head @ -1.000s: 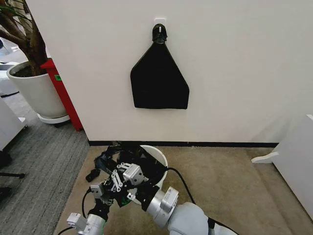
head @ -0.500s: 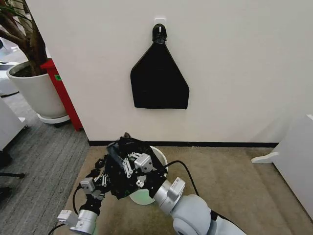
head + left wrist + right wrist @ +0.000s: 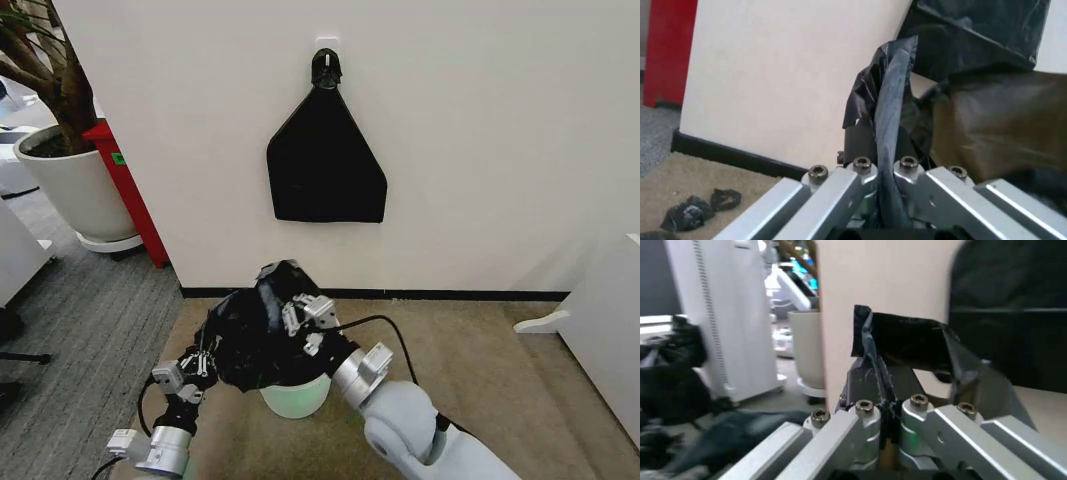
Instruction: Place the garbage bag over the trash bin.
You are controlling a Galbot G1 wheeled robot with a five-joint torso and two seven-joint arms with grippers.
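Note:
The glossy black garbage bag (image 3: 250,340) is stretched between my two grippers and drapes over the top of the cream-white trash bin (image 3: 293,398), whose lower body shows beneath it on the carpet. My left gripper (image 3: 203,362) holds the bag's left edge, and in the left wrist view a twisted strip of garbage bag (image 3: 890,125) is pinched in the shut left gripper (image 3: 884,172). My right gripper (image 3: 306,322) holds the bag's upper right edge. In the right wrist view the right gripper (image 3: 887,412) is shut on a fold of garbage bag (image 3: 897,342). The bin's rim is hidden.
A flat black triangular sheet (image 3: 325,165) hangs from a wall hook above the bin. A large white plant pot (image 3: 72,188) and a red panel (image 3: 130,195) stand at the left. White furniture (image 3: 600,330) is at the right. Small dark scraps (image 3: 697,210) lie on the carpet.
Both grippers have moved toward the wall with the bag. The bag, bunched over the bin's left rim before, now spreads over the bin's top and hides its opening.

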